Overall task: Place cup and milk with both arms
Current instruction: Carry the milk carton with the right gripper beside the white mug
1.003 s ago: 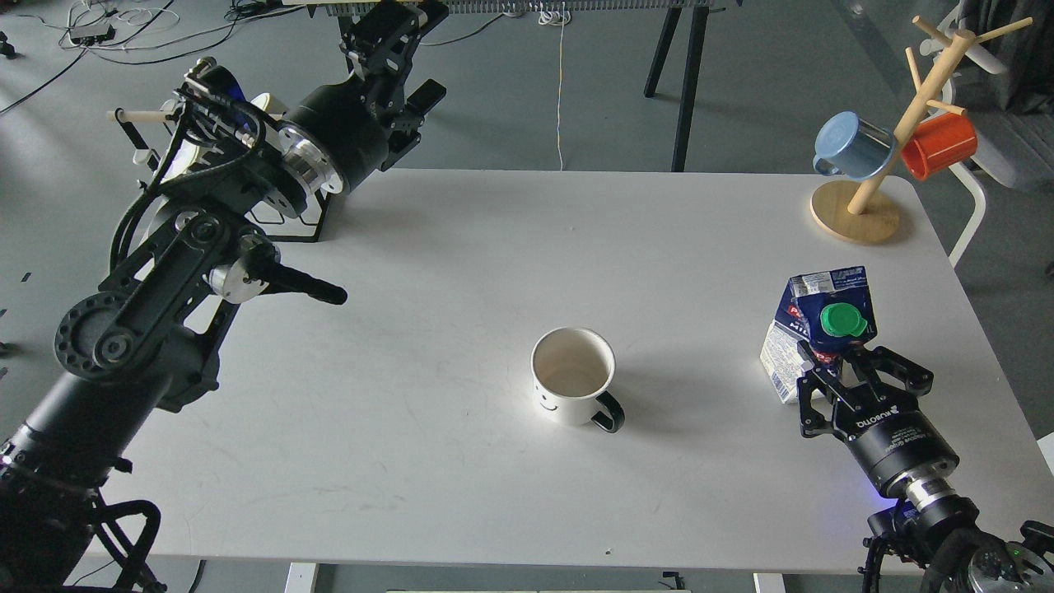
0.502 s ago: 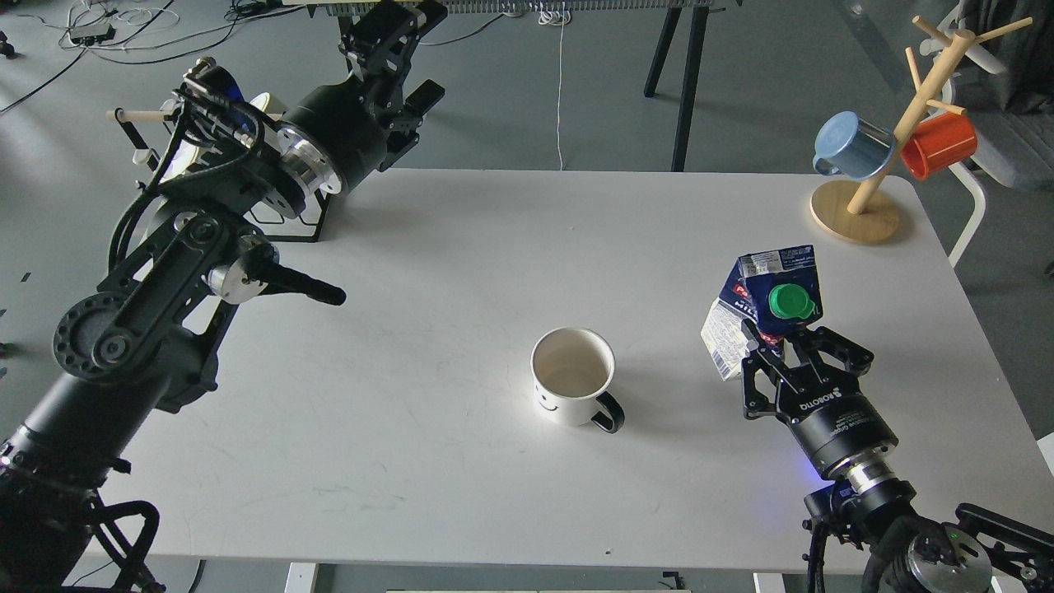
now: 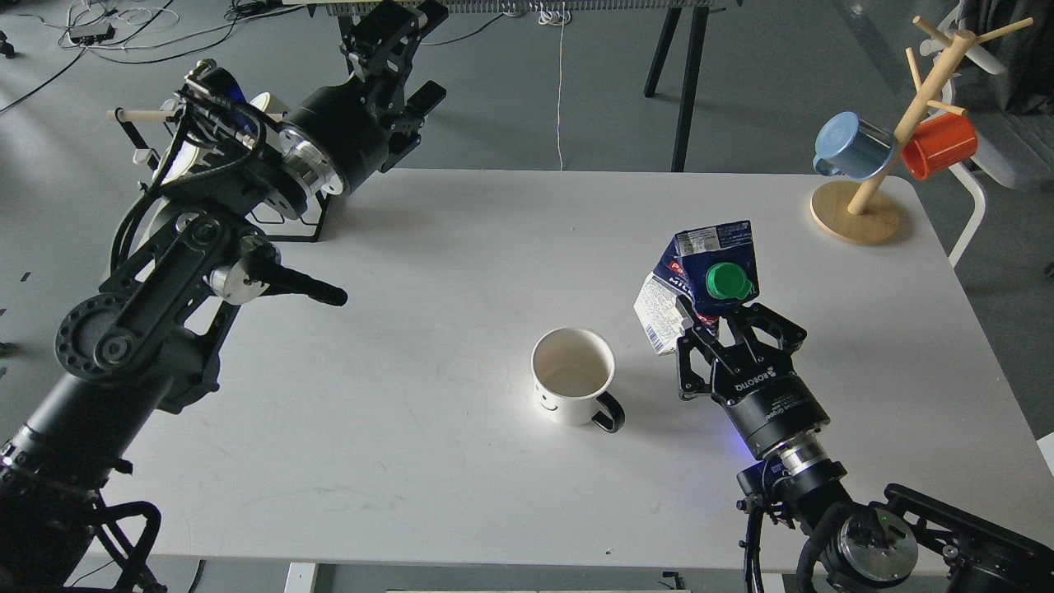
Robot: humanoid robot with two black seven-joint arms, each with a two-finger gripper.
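The white cup (image 3: pixel 573 375) with a smiley face and black handle stands upright near the middle of the white table (image 3: pixel 461 247). The blue and white milk carton (image 3: pixel 701 280) with a green cap is held by my right gripper (image 3: pixel 725 325), which is shut on it just right of the cup, with the carton tilted and lifted. My left gripper (image 3: pixel 387 37) is raised beyond the table's far left corner, far from the cup; its fingers are wide open.
A wooden mug tree (image 3: pixel 873 165) with a blue mug (image 3: pixel 850 147) and an orange mug (image 3: pixel 939 145) stands at the table's far right corner. A black wire stand (image 3: pixel 288 222) sits at the far left under my left arm.
My right gripper has carried the milk carton left and away from me, from the right edge to just beside the cup. The left arm and the cup have not moved.
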